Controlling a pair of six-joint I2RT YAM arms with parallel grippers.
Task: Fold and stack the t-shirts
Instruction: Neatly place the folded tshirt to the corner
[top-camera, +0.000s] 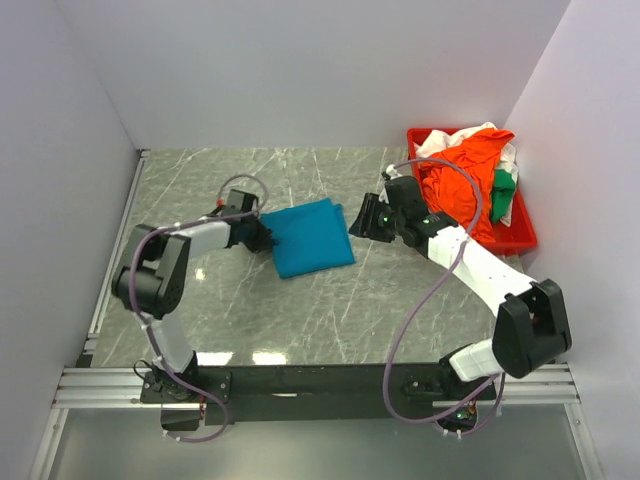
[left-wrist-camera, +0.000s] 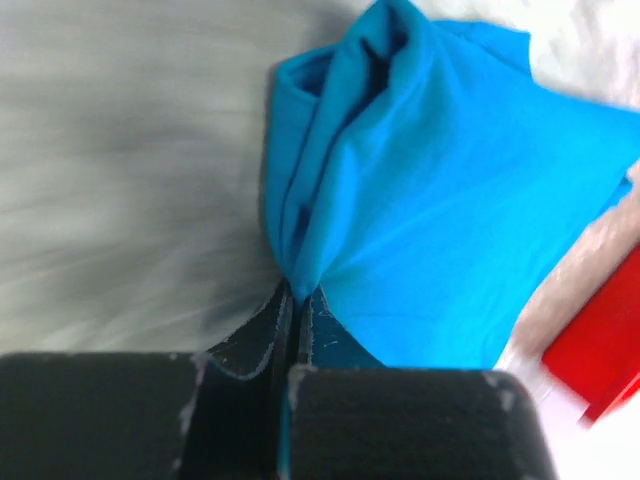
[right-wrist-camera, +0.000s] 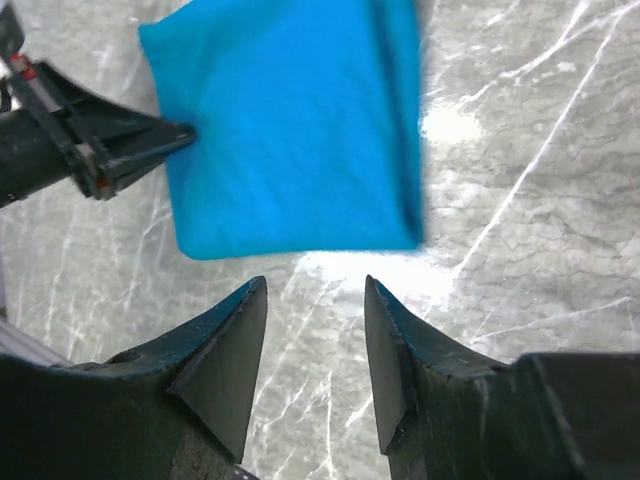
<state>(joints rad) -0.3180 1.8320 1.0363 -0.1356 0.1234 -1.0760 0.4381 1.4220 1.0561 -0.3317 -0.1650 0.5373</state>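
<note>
Folded teal shirt (top-camera: 313, 237) lying mid-desk (top-camera: 300, 310), left jaws clenched on its left edge, cloth bunched there, right jaws released, hovering just beside its right edge, orange shirt (top-camera: 463, 185), white shirt (top-camera: 480, 133), green shirt (top-camera: 502, 190) heaped in tray (top-camera: 510, 243) at far right.

Red plastic tray (top-camera: 512, 243) far right, grey marble table (top-camera: 330, 300)
</note>
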